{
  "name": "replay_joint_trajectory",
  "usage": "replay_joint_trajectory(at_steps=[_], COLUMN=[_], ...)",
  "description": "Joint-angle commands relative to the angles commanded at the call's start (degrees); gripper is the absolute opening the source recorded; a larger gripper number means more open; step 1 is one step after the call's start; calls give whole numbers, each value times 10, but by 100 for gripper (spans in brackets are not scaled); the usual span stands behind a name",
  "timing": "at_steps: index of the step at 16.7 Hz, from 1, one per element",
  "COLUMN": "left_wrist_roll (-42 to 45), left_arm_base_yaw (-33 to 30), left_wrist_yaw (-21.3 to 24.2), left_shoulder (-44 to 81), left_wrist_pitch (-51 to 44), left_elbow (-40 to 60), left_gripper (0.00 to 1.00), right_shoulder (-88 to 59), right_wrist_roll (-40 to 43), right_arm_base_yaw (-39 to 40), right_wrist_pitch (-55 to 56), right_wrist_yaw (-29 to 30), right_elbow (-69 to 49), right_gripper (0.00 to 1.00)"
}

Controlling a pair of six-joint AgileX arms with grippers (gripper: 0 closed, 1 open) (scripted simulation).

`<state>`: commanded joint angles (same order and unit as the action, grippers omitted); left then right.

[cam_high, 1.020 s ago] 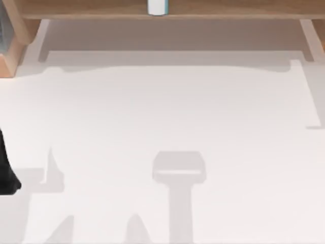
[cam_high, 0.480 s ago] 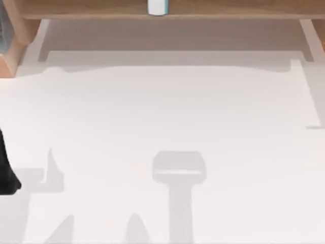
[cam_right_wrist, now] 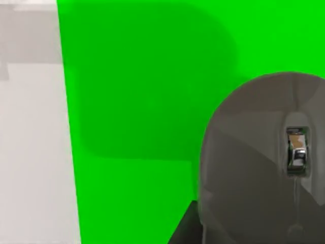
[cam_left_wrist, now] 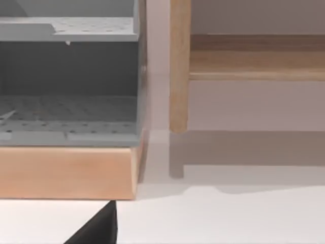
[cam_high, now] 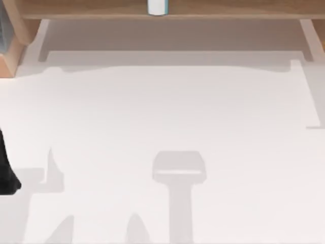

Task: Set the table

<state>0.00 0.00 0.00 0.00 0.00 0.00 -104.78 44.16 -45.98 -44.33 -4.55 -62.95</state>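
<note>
The table (cam_high: 167,112) runs wall to wall under everything, a stiff, slick slab that looks way too heavy to grab, so no real grip spot. Far back there's a wooden shelf (cam_high: 228,9). The right wrist view has a gray mouse (cam_right_wrist: 264,162) on a green mat (cam_right_wrist: 137,101), and the left arm (cam_high: 6,173) is parked at the left edge; honestly can't tell how open either claw is.

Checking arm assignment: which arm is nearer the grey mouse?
Right, most likely. Its wrist view has the mouse close up on the green mat. The left arm sits at the left edge of the table, facing a grey rack.
</note>
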Motion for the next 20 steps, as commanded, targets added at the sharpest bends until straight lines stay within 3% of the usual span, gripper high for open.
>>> replay_joint_trajectory(at_steps=[4, 17, 20], left_wrist_roll=[0, 0, 0], left_arm_base_yaw=[0, 0, 0], left_wrist_yaw=[0, 0, 0], left_shoulder=[0, 0, 0], left_wrist_pitch=[0, 0, 0], left_elbow=[0, 0, 0], left_gripper=[100, 100, 100], right_shoulder=[0, 0, 0], right_wrist_roll=[0, 0, 0], right_arm_base_yaw=[0, 0, 0], right_wrist_pitch=[0, 0, 0], right_wrist_yaw=[0, 0, 0], right_elbow=[0, 0, 0], right_gripper=[0, 98, 100])
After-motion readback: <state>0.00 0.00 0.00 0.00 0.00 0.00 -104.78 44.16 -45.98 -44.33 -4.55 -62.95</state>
